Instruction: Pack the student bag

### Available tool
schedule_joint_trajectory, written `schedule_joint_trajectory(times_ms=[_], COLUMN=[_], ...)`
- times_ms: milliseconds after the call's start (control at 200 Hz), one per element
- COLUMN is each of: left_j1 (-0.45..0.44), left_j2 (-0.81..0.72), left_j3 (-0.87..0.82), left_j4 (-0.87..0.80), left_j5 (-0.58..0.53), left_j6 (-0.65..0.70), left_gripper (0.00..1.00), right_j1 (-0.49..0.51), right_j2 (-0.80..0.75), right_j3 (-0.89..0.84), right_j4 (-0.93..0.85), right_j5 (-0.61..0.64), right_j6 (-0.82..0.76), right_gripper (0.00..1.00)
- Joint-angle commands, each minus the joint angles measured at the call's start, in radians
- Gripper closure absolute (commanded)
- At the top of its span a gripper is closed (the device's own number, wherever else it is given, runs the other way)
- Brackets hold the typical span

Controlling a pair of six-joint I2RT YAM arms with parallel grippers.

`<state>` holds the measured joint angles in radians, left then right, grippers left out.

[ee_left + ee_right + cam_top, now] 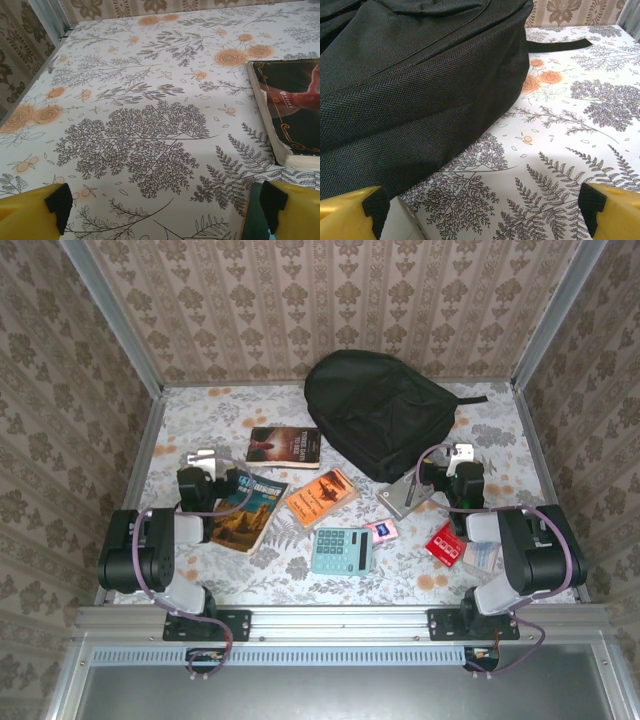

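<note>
The student bag [380, 410], a large black fabric backpack, lies at the back of the table, right of centre. In the right wrist view its woven side [420, 85] rises just ahead and to the left, with a strap [560, 45] trailing to the right. My right gripper [450, 466] hovers near the bag's near right edge; it [480, 205] is open over bare cloth. My left gripper [212, 468] sits at the left and stands open [165, 200] above the tablecloth. A dark book [295, 110] lies ahead to its right.
Spread over the table are the dark book [283, 446], a blue and yellow book [248, 512], an orange book [322, 497], a teal calculator [341, 551], a small pink item [381, 530], a grey flat box [405, 495] and a red packet [446, 543]. Patterned walls enclose the table.
</note>
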<state>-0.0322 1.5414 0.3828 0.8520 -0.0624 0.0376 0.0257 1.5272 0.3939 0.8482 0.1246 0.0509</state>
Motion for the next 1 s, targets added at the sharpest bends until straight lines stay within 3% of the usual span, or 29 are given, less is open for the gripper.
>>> schedule_joint_trajectory(times_ms=[0, 85, 140, 255, 400, 535, 620, 680, 715, 760, 805, 840, 875, 915, 945, 995], left_j1=[0.002, -0.001, -0.018, -0.081, -0.216, -0.400, -0.533, -0.596, -0.608, -0.598, -0.569, -0.549, -0.512, -0.458, -0.422, -0.376], left_j2=[-0.006, -0.011, -0.034, -0.200, -0.404, -0.523, -0.560, -0.532, -0.501, -0.450, -0.402, -0.379, -0.377, -0.397, -0.420, -0.455], left_j3=[0.024, 0.018, 0.016, 0.054, 0.096, 0.186, 0.324, 0.477, 0.578, 0.742, 0.874, 0.929, 0.941, 0.913, 0.883, 0.851], left_j4=[-0.002, 0.004, -0.002, -0.192, -0.303, -0.410, -0.626, -0.852, -1.066, -1.337, -1.523, -1.608, -1.640, -1.595, -1.559, -1.536], left_j5=[0.025, 0.019, -0.042, -0.148, -0.209, -0.278, -0.344, -0.406, -0.428, -0.396, -0.305, -0.298, -0.226, -0.071, 0.024, 0.063], left_j6=[0.019, 0.021, 0.023, 0.063, 0.084, 0.054, -0.003, -0.067, -0.162, -0.314, -0.350, -0.448, -0.535, -0.573, -0.607, -0.644], left_gripper=[0.00, 0.00, 0.00, 0.00, 0.00, 0.00, 0.00, 0.00, 0.00, 0.00, 0.00, 0.00, 0.00, 0.00, 0.00, 0.00], right_j1=[-0.004, -0.004, -0.004, 0.020, 0.200, 0.374, 0.472, 0.507, 0.510, 0.507, 0.505, 0.482, 0.431, 0.370, 0.335, 0.312], right_j2=[0.005, 0.002, 0.000, -0.054, -0.238, -0.433, -0.515, -0.540, -0.541, -0.535, -0.534, -0.543, -0.555, -0.557, -0.548, -0.526], right_j3=[0.016, 0.011, 0.011, 0.044, 0.150, 0.221, 0.314, 0.433, 0.511, 0.594, 0.636, 0.630, 0.609, 0.593, 0.596, 0.607], right_j4=[0.005, 0.011, 0.009, -0.087, -0.351, -0.517, -0.681, -0.891, -1.033, -1.203, -1.294, -1.285, -1.252, -1.236, -1.251, -1.279], right_j5=[-0.013, -0.013, -0.031, -0.013, 0.302, 0.370, 0.377, 0.399, 0.401, 0.396, 0.389, 0.288, 0.122, -0.011, -0.051, -0.088], right_j6=[-0.011, -0.010, -0.017, -0.046, -0.082, -0.028, 0.015, 0.126, 0.225, 0.356, 0.442, 0.454, 0.455, 0.501, 0.547, 0.580], right_gripper=[0.00, 0.00, 0.00, 0.00, 0.00, 0.00, 0.00, 0.00, 0.00, 0.00, 0.00, 0.00, 0.00, 0.00, 0.00, 0.00])
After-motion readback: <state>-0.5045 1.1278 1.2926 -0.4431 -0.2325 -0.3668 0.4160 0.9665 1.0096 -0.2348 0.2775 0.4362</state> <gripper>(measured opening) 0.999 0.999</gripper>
